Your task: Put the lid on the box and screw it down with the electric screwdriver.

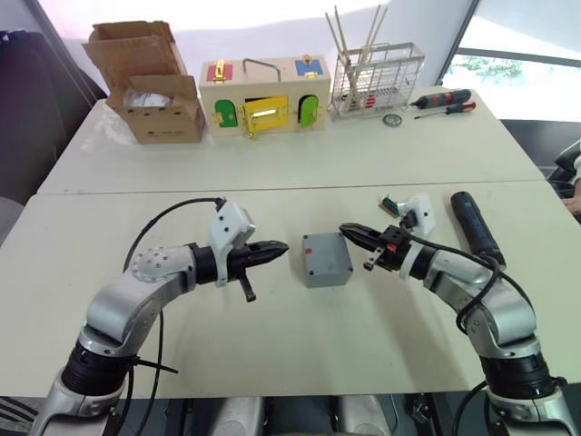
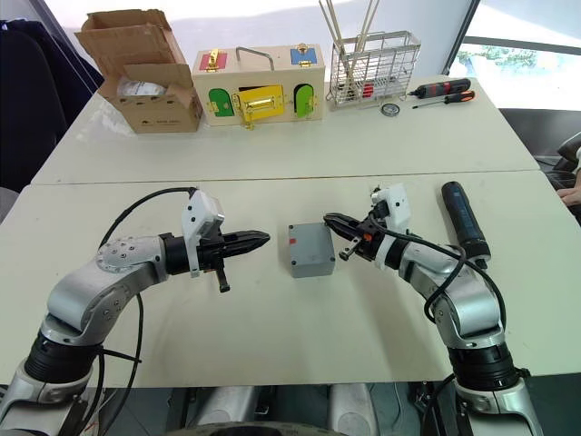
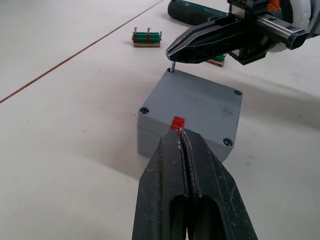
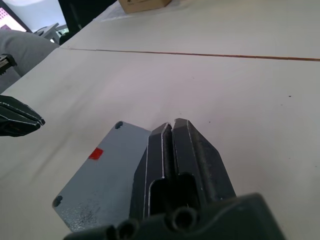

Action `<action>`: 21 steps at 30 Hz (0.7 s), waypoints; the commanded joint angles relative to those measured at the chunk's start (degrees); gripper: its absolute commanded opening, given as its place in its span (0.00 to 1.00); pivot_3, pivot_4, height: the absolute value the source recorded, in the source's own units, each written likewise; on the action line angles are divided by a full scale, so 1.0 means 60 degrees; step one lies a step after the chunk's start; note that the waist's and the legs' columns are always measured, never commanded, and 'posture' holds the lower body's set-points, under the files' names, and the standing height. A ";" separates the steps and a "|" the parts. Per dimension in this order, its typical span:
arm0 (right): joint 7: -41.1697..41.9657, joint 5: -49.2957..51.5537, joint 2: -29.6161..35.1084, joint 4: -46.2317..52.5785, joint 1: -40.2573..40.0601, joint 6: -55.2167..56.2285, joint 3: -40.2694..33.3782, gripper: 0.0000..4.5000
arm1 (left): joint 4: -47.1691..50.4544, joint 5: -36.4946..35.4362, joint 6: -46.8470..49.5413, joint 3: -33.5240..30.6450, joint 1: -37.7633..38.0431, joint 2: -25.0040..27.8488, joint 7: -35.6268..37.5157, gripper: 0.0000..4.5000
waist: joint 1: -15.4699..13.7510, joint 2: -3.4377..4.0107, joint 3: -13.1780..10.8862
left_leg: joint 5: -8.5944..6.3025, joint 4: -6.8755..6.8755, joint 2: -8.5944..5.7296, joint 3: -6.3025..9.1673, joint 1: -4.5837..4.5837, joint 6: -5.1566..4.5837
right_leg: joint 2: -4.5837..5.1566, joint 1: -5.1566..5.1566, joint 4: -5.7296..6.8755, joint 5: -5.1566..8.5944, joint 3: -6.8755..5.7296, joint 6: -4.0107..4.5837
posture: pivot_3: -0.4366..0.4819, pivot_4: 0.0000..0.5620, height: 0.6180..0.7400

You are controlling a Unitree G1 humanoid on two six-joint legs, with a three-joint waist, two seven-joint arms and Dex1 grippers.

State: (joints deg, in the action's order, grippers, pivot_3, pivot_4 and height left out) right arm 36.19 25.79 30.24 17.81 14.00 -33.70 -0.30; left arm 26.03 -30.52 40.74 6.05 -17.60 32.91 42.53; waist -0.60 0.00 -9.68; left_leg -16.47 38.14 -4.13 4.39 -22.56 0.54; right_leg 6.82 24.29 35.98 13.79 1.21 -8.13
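With the lid already seated, the small deep grey plastic box point(image 1: 327, 260) sits mid-table between the two arms, its flat grey lid point(image 3: 200, 102) flush on top and the red mark facing the left arm.

Left side: the left gripper point(image 1: 275, 250) lies level with the table, just beside the box's left face and apart from it. Its two black fingers are pressed together with nothing between them. Judged from its line, it is placed to steady or nudge the box from that side.

Centre: the lid shows screw holes at its corners. At the corner farthest from the left wrist camera a thin metal screw point(image 3: 172, 67) stands upright, not yet driven home. The other three corners appear as recessed holes; whether they hold screws cannot be told.

Right side: the right gripper point(image 1: 349, 232) hangs over the box's far right corner, directly above that screw. Its fingers look closed and empty in the right wrist view; whether the tips touch the screw cannot be told. The position suggests it is setting or steadying the screw.

Further right: the thick black cylindrical electric screwdriver point(image 1: 476, 226) lies flat on the table, well apart from the box and untouched. Near the right gripper lies a small green terminal block point(image 3: 146, 38).

Assessment: lid placement done; screwing down not begun. The tool must be picked up next.
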 commanded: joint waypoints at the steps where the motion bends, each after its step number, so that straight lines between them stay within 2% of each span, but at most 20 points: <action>1: 0.0010 -0.0050 -0.0070 0.0091 0.0061 0.0167 -0.0049 0.01 | 0.0365 -0.0009 -0.0086 0.0073 0.0026 -0.0061 -0.0027 0.00 | -0.0002 0.0000 0.0000 | 0.0000 0.0000 0.0000 0.0000 0.0000 0.0000 | 0.0000 0.0000 0.0000 0.0000 0.0000 0.0000 | 0.48 0.27 0.95; 13: 0.0244 -0.0139 -0.0057 0.0041 0.0114 0.0100 0.0227 0.01 | 0.0268 0.0064 -0.0153 0.0164 0.0047 -0.0104 -0.0108 0.00 | 0.0001 0.0000 0.0000 | -0.0001 0.0000 0.0000 0.0000 0.0000 -0.0002 | 0.0000 0.0000 0.0000 0.0000 0.0000 0.0000 | 0.48 0.27 0.95; 16: 0.0230 -0.0344 -0.0021 -0.0003 0.0174 0.0223 0.0313 0.19 | 0.0291 0.0062 -0.0159 0.0218 0.0068 -0.0150 -0.0148 0.00 | 0.0002 0.0000 0.0000 | -0.0001 0.0000 0.0000 -0.0001 0.0000 -0.0002 | 0.0000 0.0000 -0.0001 0.0000 0.0000 0.0000 | 0.48 0.27 0.95; 21: 0.0317 -0.0347 0.0187 0.0115 0.0206 0.0135 0.0103 0.77 | 0.0266 0.0078 -0.0190 0.0247 0.0047 -0.0174 -0.0154 0.00 | -0.0003 0.0000 0.0000 | -0.0001 0.0000 0.0000 -0.0001 0.0000 -0.0002 | 0.0000 0.0000 -0.0001 0.0000 0.0000 0.0000 | 0.48 0.27 0.95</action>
State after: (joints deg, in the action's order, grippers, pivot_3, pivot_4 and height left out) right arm 37.57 23.38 30.54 17.16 14.33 -33.37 1.70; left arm 26.02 -30.37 40.73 7.79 -17.38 31.98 41.58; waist -0.62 0.00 -9.68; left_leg -16.47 38.14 -4.13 4.39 -22.56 0.53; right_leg 6.82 24.29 35.98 13.79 1.21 -8.12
